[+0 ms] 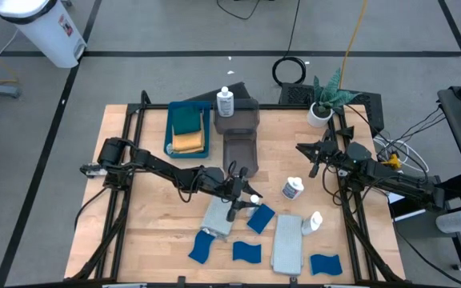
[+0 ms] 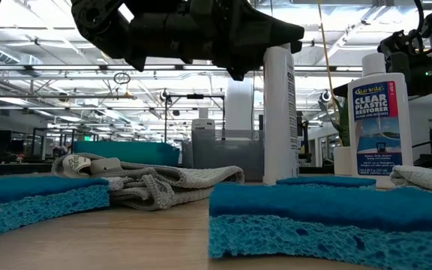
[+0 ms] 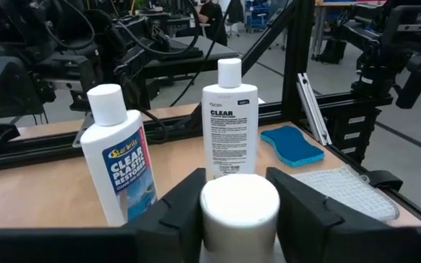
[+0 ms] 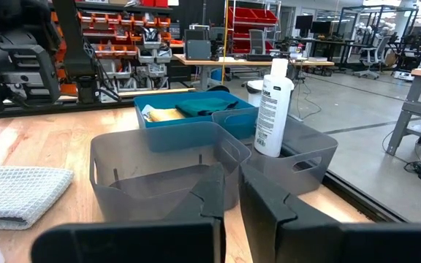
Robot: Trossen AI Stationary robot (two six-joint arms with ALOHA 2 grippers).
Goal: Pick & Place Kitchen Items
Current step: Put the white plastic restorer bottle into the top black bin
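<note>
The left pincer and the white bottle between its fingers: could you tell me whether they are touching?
Touching. In the left wrist view both fingers of the left pincer press against the sides of the white bottle's cap, no gap showing.

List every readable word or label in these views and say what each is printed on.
"Star brite CLEAR PLASTIC RESTORER": front label of a bottle, low view.
"Star brite CLEAR PLASTIC RESTO...": nearer bottle, left wrist view, the end cut off.
"CLEAR": heading on the farther bottle; its fine print is too small.
Bottle in the bin: label unreadable.
</note>
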